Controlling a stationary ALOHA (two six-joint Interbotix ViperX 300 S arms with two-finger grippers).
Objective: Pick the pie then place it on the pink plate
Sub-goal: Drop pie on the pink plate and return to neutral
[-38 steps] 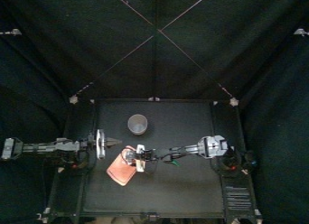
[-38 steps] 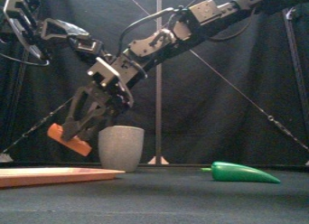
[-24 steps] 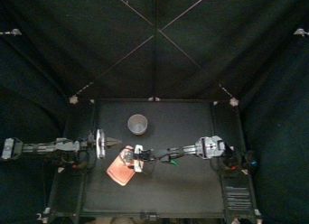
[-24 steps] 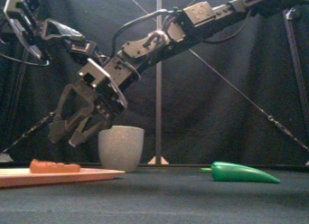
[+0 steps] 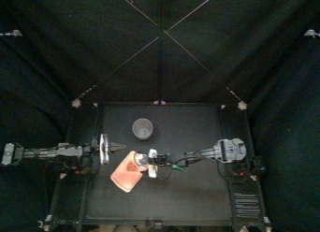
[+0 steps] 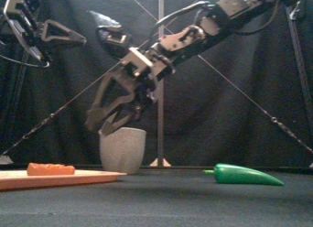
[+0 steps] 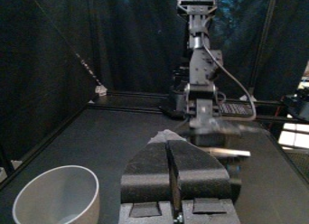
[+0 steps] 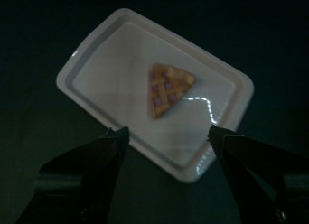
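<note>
Flat pink plastic tray (image 5: 122, 180) lay left of table centre, toward the near edge. Triangular orange toy pie slice (image 6: 51, 168) lay flat on the tray, about mid-tray in the right wrist view (image 8: 169, 87). Tall grey speckled cup (image 5: 142, 128) stood upright behind the tray, farther back and slightly right, apart from it. Green toy chilli pepper (image 6: 248, 175) lay on the table right of the cup, well apart from the tray. Right gripper (image 6: 116, 121) hung above the tray, clear of the pie.

A tall grey speckled cup (image 6: 123, 149), upright, a green toy pepper (image 6: 248, 175) lying apart to its right.
</note>
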